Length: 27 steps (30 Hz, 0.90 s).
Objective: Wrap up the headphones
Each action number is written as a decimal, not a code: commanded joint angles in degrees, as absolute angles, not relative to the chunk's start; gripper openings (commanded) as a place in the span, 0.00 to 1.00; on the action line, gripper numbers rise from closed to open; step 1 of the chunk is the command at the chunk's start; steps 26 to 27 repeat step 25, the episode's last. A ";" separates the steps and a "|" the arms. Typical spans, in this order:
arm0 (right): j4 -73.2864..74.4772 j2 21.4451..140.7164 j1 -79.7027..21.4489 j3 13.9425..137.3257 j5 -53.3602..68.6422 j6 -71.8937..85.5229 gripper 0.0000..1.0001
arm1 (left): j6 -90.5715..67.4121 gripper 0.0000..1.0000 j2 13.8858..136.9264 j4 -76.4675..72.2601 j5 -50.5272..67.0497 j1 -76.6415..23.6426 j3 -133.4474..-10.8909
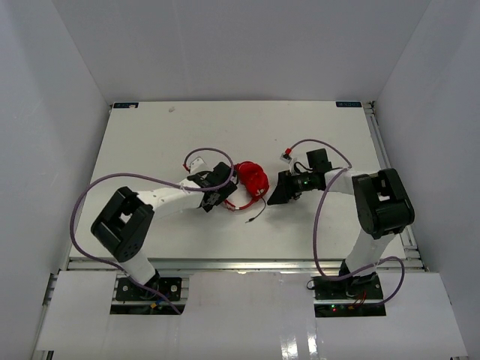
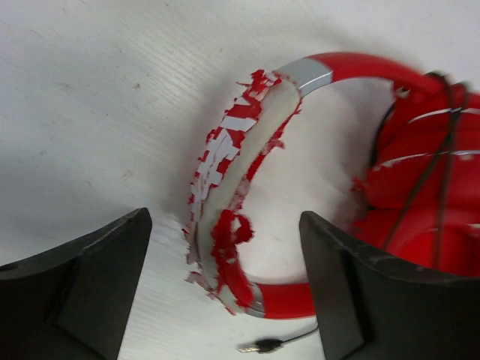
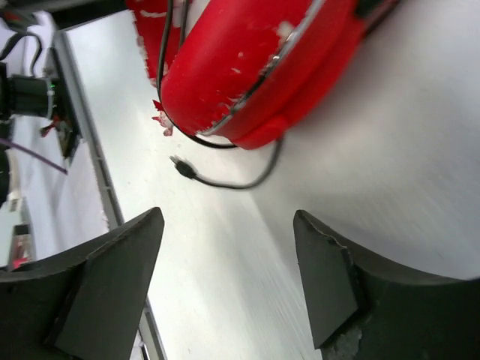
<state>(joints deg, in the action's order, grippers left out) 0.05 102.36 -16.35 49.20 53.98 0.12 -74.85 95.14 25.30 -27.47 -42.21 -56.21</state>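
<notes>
left gripper (image 2: 225, 217) – jaws spread wide, astride the headphones' (image 1: 251, 178) peeling red-and-white headband (image 2: 225, 172), neither finger seen touching it. right gripper (image 3: 229, 217) – jaws also apart, nothing between them, low over the table (image 1: 150, 142) just right of the headphones and facing a red earcup (image 3: 240, 67). headphones lie folded mid-table between both grippers. thin black cable (image 2: 435, 157) crosses the earcups; its plug end (image 3: 180, 166) lies loose on the table, just on the headphones' near side.

White table (image 1: 150, 142), white walls (image 1: 60, 75)
</notes>
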 commanded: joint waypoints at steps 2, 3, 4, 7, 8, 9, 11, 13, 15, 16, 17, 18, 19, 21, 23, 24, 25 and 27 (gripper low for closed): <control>20.52 91.47 -9.55 52.02 43.96 -16.10 0.83 | -67.25 0.98 83.25 23.49 -24.60 -41.98 -56.38; 21.58 88.53 -8.56 51.10 42.50 -18.12 0.88 | -65.29 0.98 81.11 22.62 -23.68 -41.93 -55.75; 22.13 86.00 -8.14 50.38 39.59 -19.70 0.90 | -62.27 0.98 78.01 20.81 -22.48 -41.92 -54.77; 25.59 76.19 -7.60 49.44 30.69 -21.83 0.90 | -54.24 0.98 69.46 15.43 -15.63 -41.97 -49.56; 26.35 73.40 -7.55 49.47 27.34 -21.55 0.90 | -51.24 0.98 66.16 12.88 -12.81 -41.98 -47.64; 26.69 70.29 -7.49 49.41 23.77 -20.88 0.90 | -47.67 0.98 62.47 9.21 -9.19 -41.87 -45.65; 26.42 63.79 -7.47 48.63 18.21 -19.26 0.90 | -41.80 0.98 55.48 6.68 -2.79 -41.84 -42.46; 25.07 57.48 -7.47 47.28 14.34 -17.89 0.90 | -36.90 0.98 49.42 6.91 2.52 -41.84 -40.36; 22.56 50.76 -7.47 45.34 12.97 -17.29 0.90 | -34.15 0.98 43.77 9.04 4.23 -41.76 -39.16; 20.14 48.63 -7.54 43.58 11.52 -17.29 0.90 | -33.58 0.98 41.77 11.02 5.18 -41.75 -38.04; 18.57 47.02 -7.56 42.64 10.37 -17.06 0.90 | -33.33 0.98 39.67 12.00 6.09 -41.75 -37.04; 17.39 45.46 -7.56 42.05 9.39 -16.71 0.90 | -33.13 0.98 37.46 12.56 6.95 -41.75 -36.14; 16.39 43.91 -7.56 41.60 8.56 -16.32 0.90 | -32.93 0.98 35.26 13.08 7.82 -41.75 -35.26; 15.79 41.63 -7.56 41.66 8.03 -15.19 0.90 | -32.57 0.98 31.41 13.86 9.14 -41.75 -33.89; 15.68 40.86 -7.56 41.80 7.91 -13.60 0.90 | -32.12 0.98 28.21 15.26 8.99 -41.75 -33.08; 15.64 40.65 -7.56 41.79 7.91 -13.16 0.90 | -32.03 0.98 27.52 15.72 8.59 -41.75 -32.72; 15.61 40.54 -7.56 41.68 8.10 -12.66 0.90 | -31.96 0.98 26.96 16.19 8.25 -41.75 -32.48; 15.61 40.54 -7.56 41.68 8.10 -12.66 0.90 | -31.96 0.98 26.96 16.19 8.25 -41.75 -32.48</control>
